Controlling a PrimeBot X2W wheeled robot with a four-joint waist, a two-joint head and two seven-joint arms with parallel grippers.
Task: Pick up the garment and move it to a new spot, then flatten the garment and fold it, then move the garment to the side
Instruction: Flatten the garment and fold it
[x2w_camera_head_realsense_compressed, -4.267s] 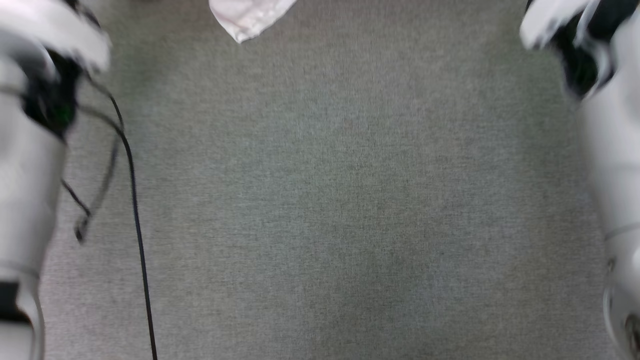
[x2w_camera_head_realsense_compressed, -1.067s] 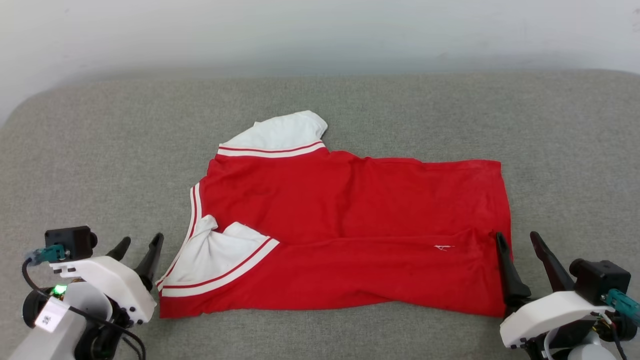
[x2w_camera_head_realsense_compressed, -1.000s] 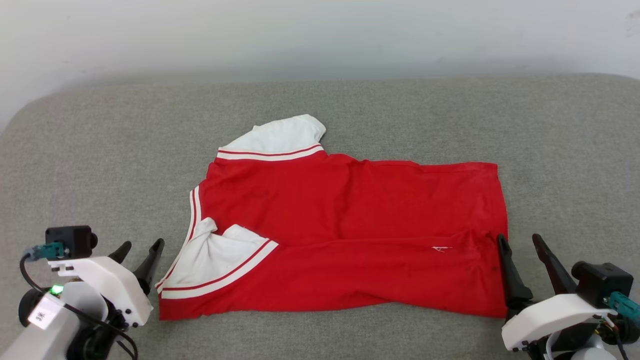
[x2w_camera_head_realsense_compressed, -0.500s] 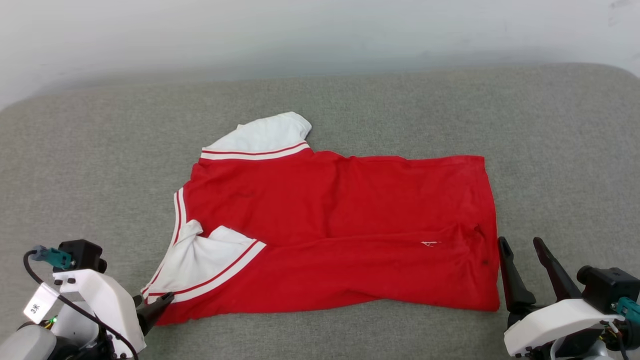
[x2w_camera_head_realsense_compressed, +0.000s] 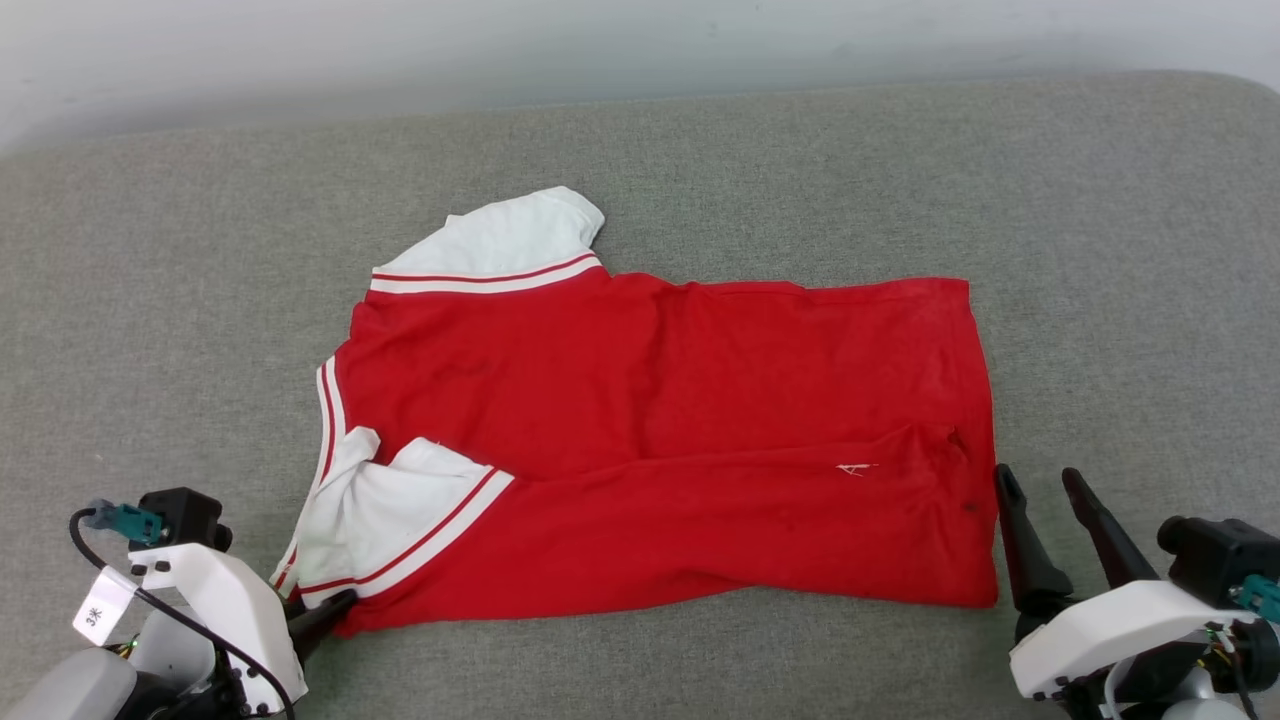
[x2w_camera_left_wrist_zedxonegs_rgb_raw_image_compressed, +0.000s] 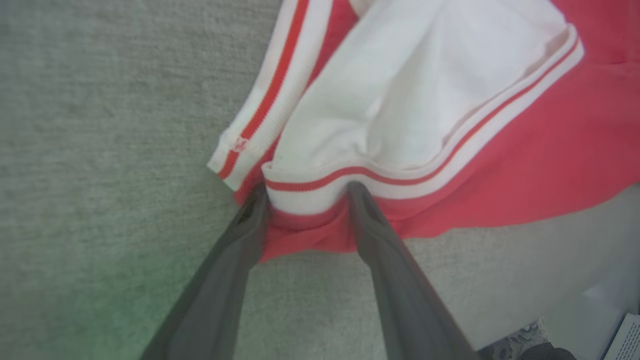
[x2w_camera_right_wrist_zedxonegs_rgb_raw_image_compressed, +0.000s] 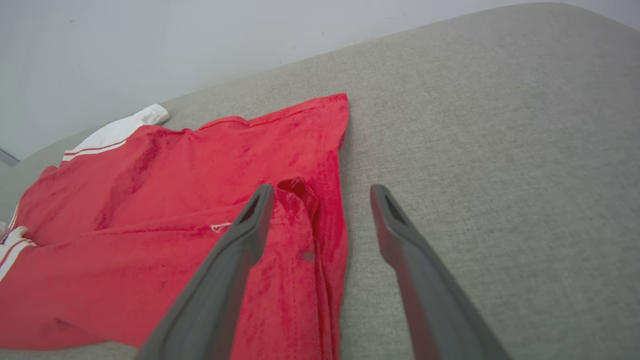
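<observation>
The garment (x2w_camera_head_realsense_compressed: 660, 440), a red T-shirt with white red-striped sleeve ends, lies spread on the grey cushion (x2w_camera_head_realsense_compressed: 1100, 250), collar to the left and hem to the right. Its print is hidden. My left gripper (x2w_camera_left_wrist_zedxonegs_rgb_raw_image_compressed: 306, 197) is down at the near left corner, jaws open, with the white striped cuff (x2w_camera_left_wrist_zedxonegs_rgb_raw_image_compressed: 320, 192) and some red fabric bunched between the fingertips. In the head view one of its fingertips (x2w_camera_head_realsense_compressed: 337, 602) touches that corner. My right gripper (x2w_camera_head_realsense_compressed: 1040, 490) is open at the near right hem corner. One finger (x2w_camera_right_wrist_zedxonegs_rgb_raw_image_compressed: 250, 225) lies over the red hem, the other over bare cushion.
The cushion (x2w_camera_right_wrist_zedxonegs_rgb_raw_image_compressed: 500, 125) has rounded far corners and ends at a pale wall (x2w_camera_head_realsense_compressed: 640, 40). Bare grey fabric surrounds the garment on all sides. The cushion's near edge (x2w_camera_left_wrist_zedxonegs_rgb_raw_image_compressed: 575, 295) shows at the lower right of the left wrist view.
The head camera has tilted down a little. My left gripper has moved right to the garment's near left corner and its fingers now straddle the cuff. The right gripper has barely moved.
</observation>
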